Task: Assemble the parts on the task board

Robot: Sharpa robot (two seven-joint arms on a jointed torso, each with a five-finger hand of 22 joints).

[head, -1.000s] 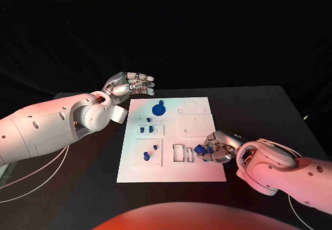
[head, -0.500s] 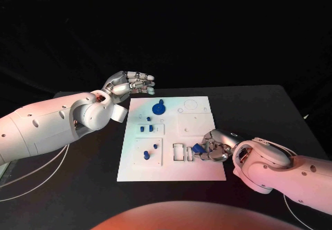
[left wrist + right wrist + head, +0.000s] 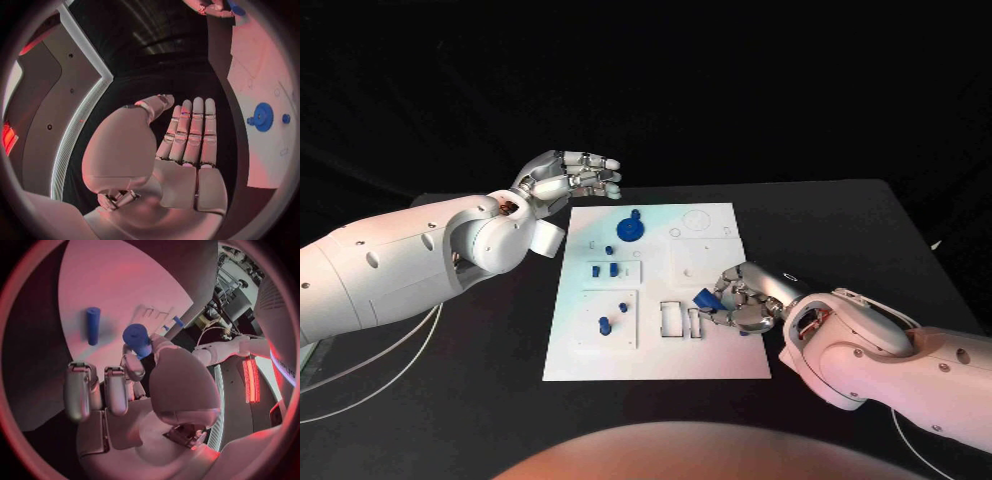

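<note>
Head view. The white task board [image 3: 661, 340] lies lengthwise in the middle of the black desk [image 3: 848, 230], with bare desk surface showing on both long sides and beyond its far edge. The left hand [image 3: 570, 178] hovers over the desk just past the board's far left corner; its fingers lie straight and side by side with nothing between them, as the left wrist view [image 3: 187, 145] confirms. The right hand [image 3: 740, 300] rests over the board's right edge, near its lower half, fingers curled around a short blue cylindrical part [image 3: 705, 299] pinched at the fingertips; in the right wrist view this held part [image 3: 137, 338] stands out just above the curled fingers [image 3: 115, 390].

A small blue piece [image 3: 744, 329] lies on the board just beside the right hand, toward the near edge. The slotted recesses [image 3: 678, 320] sit immediately left of the held part. Farther left, five small blue pieces occupy the left column. A blue gear [image 3: 630, 229] sits near the board's far end, close to the left hand but apart from it.
</note>
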